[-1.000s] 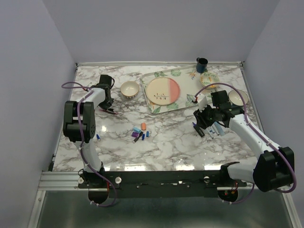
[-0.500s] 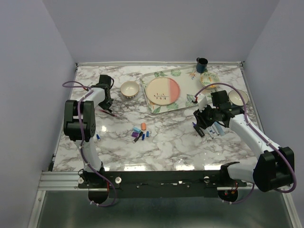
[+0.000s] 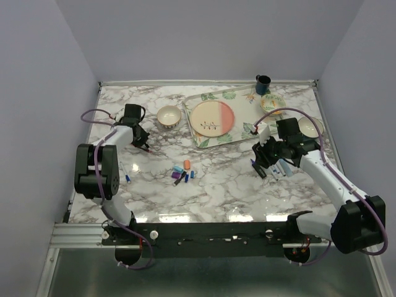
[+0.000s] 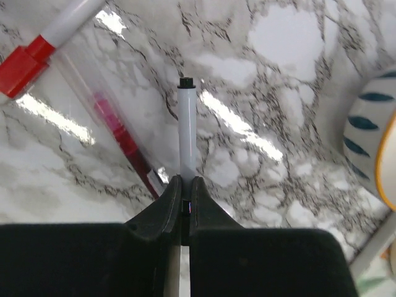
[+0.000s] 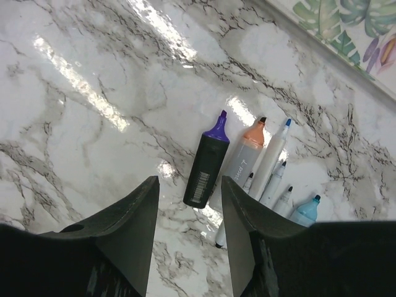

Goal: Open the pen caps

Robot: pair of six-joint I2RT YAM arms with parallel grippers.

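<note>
My left jaws are clamped on a thin white pen (image 4: 187, 133) by the counter's left edge, toward the far side. Its black end (image 4: 185, 82), the plug at its tail, points away, and a red-capped pen (image 4: 28, 62) lies just beside it. My right jaws stand apart above the uncapped pens (image 5: 244, 154) near the right edge, and loose caps (image 3: 178, 168) sit mid-counter. I'd grip firmly, lift level, then have the right jaws pull that end straight along the barrel.
</note>
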